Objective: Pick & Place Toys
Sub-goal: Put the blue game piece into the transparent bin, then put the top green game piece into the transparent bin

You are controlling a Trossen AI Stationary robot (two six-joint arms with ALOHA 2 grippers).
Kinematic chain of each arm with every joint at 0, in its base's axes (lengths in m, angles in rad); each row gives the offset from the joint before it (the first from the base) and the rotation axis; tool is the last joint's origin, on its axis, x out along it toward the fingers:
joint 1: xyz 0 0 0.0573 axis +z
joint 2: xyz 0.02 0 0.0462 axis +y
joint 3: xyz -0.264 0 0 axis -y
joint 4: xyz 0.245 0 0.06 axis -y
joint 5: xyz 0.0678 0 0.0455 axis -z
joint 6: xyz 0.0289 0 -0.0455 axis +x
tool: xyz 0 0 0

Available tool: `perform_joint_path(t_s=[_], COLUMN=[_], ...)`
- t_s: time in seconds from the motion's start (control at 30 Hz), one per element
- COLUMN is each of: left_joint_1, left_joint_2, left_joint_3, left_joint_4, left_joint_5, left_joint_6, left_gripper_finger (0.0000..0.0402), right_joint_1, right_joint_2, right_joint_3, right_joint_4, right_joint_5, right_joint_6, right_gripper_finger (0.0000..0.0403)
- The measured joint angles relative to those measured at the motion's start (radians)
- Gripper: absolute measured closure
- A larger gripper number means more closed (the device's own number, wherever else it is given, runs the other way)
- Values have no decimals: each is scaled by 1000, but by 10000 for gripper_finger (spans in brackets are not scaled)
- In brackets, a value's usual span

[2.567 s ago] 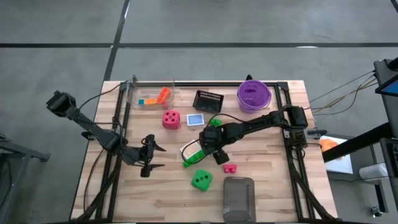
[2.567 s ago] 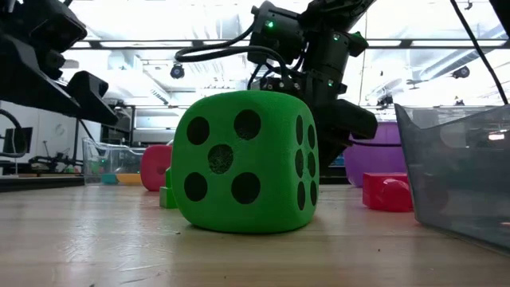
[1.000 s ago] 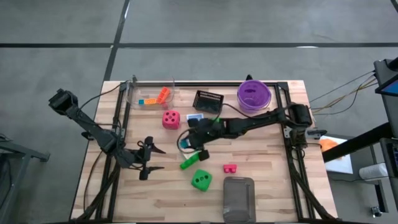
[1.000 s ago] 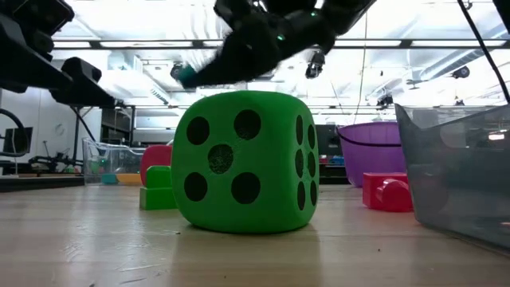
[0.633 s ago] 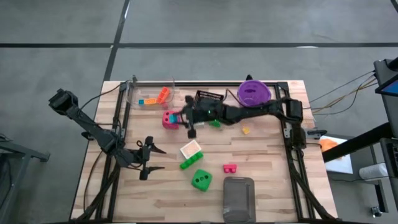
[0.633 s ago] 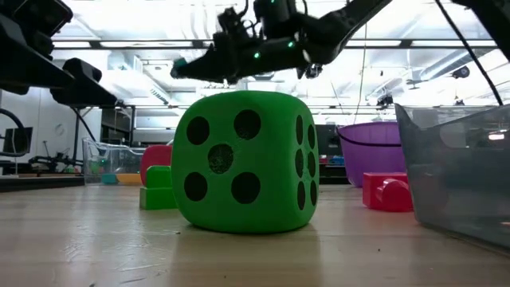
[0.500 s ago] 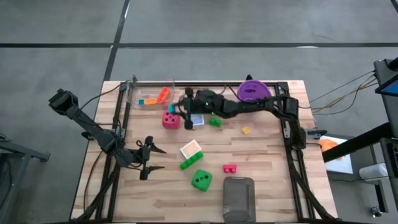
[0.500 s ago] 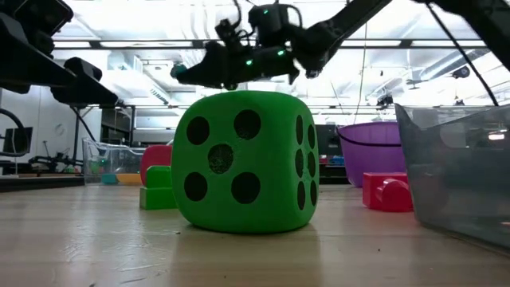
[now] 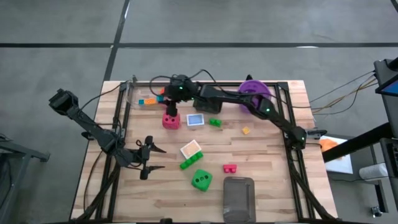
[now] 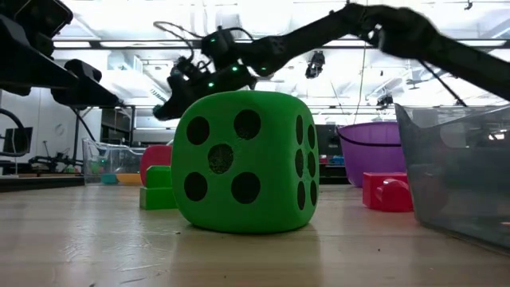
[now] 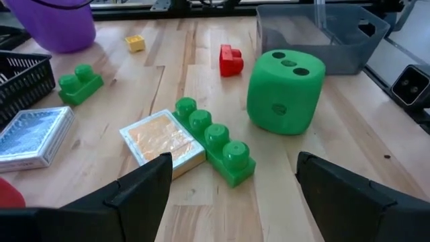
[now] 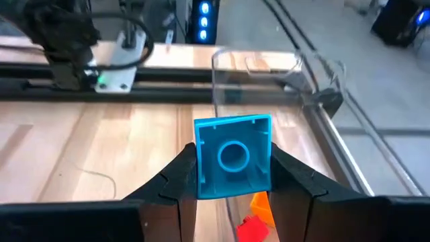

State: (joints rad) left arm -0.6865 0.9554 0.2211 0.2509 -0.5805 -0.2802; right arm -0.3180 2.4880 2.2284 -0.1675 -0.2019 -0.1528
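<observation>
My right gripper [image 12: 232,181] is clamped on a blue brick [image 12: 233,158] — the clear bin [image 12: 269,64] at the worktop's far-left corner lies just ahead

- Open bench [image 9: 267,155] right of red brick [image 9: 230,168].
- Crowded centre: green dice [image 9: 201,180], long green brick [image 9: 188,163], card [image 9: 191,149].
- Clear bin [image 9: 144,94] walls upright beside red dice [image 9: 171,119].

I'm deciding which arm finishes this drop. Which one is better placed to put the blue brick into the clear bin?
Right. The right gripper is shut on the blue brick beside the clear bin, while the left gripper waits open and empty at the table's near left.
</observation>
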Motion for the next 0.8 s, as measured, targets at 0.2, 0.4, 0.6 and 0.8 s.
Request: perform_joint_path(t_s=[0.2,0.4,0.6,0.8], left_joint_1=[-1,-2,-2,-2], left_joint_2=[-1,0,0,0], left_joint_3=[0,0,0,0], left_joint_4=[-2,-3,-3,-1], left_joint_5=[-4,-4,-4,-4], left_joint_6=[0,-4,-4,-5], left_gripper_finger=[85,85,85,85], right_joint_1=[-7,-29,-25,-27], right_joint_2=[34,-13,-18,-20], right_joint_3=[24,-19,-18,-17], right_joint_4=[-32,-46,-61,-99], right_joint_5=[65,77,69,70], right_joint_6=[0,15,16,16], right_gripper_finger=[273,164,41,19])
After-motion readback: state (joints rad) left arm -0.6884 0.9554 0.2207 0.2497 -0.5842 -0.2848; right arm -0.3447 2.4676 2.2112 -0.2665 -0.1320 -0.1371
